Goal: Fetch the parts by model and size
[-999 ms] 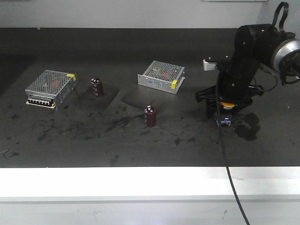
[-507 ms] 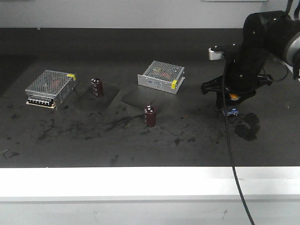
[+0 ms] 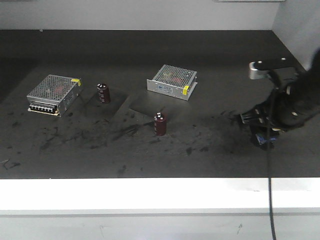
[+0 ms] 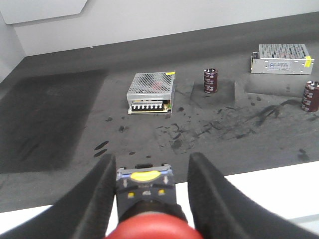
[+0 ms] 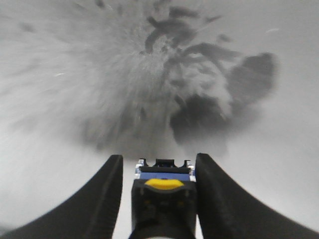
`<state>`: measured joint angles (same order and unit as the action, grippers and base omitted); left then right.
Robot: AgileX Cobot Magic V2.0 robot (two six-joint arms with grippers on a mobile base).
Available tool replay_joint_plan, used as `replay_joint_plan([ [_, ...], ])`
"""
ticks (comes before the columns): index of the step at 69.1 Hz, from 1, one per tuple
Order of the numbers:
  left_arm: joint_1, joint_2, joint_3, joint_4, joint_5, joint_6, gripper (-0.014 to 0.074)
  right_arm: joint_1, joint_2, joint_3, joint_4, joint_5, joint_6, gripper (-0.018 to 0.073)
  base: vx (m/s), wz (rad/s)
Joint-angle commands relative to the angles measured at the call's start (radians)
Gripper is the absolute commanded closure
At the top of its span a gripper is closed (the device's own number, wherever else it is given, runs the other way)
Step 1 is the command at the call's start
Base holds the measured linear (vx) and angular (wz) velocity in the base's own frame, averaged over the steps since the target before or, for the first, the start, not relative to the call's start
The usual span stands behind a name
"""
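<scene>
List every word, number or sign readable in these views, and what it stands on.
No text reads outright in any view.
Middle metal box, white side label: print too small to read.
Red switch, on its block: small arrow-like marks, no legible letters.
Second switch: nothing legible.

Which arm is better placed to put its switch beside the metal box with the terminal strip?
Left, probably: its fingers hold the red-capped switch facing that box; the right arm holds the other switch far right of it.
</scene>
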<state>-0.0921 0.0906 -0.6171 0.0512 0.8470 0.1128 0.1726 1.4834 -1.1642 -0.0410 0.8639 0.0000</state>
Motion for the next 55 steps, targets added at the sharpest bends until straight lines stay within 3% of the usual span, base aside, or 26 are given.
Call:
replay_joint_plan([
  [1, -0.005, 0.016, -0.019, 0.001, -0.075, -0.003, 0.0603, -0.003, -0.161, 0.08, -0.004, -0.15, 0.0, 0.0567, 0.0, 0.0],
  [27, -0.005, 0.016, -0.019, 0.001, -0.076, -0.003, 0.0603, -0.003, -0.628, 0.408, -0.015, -0.408, 0.0, 0.0565, 0.0, 0.0],
  [55, -0.005, 0.016, -0.019, 0.001, -0.076, -0.003, 0.0603, -0.003, -1.082, 0.679, -0.014, -0.455, -0.057, 0.0564, 0.0, 0.0],
])
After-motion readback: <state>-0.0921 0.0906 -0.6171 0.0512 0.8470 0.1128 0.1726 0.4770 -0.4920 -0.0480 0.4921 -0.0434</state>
